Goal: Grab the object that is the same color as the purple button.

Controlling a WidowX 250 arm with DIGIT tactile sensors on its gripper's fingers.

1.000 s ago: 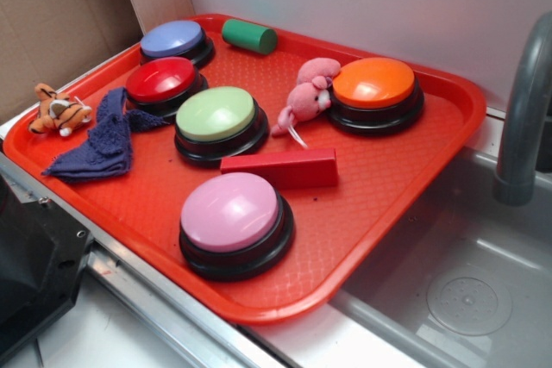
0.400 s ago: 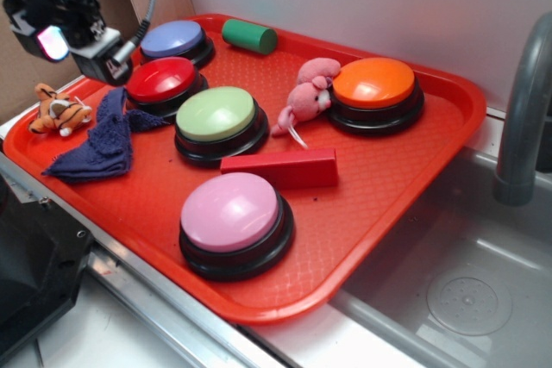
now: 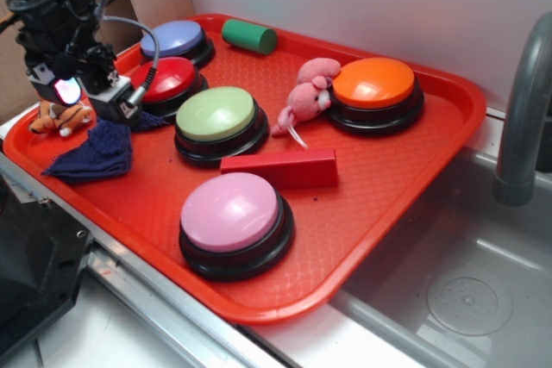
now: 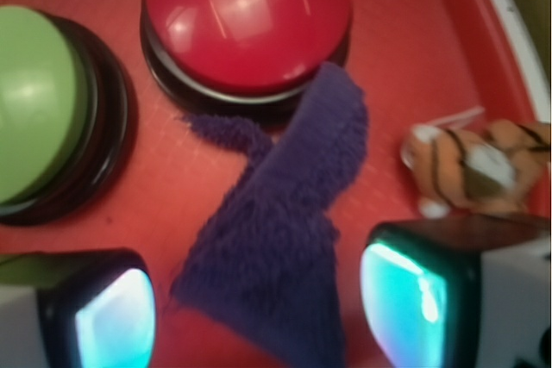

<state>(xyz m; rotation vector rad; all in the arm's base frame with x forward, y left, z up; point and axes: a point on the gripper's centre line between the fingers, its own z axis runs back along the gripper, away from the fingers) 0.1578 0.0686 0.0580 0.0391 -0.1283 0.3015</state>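
Risk sits mostly with the neighbours of our target. We hold the gripper with its two glowing pads spread apart, the small dark blue-purple terry cloth rag lying between them in the wrist view, nothing clamped yet. The rag lies at the 9 o'clock edge of the red plastic tray; it matches the round periwinkle dome button with a black base up at 11 o'clock. One tongue of cloth reaches to 12 o'clock and touches the black base of the round red dome button. The small orange tiger plush sits just beside the rag at 3 o'clock, near our right-hand pad. If we descend off-centre, that pad could snag the tiger. We also judge the soft, wrinkly cloth may fold flat and slip out of a shallow pinch.
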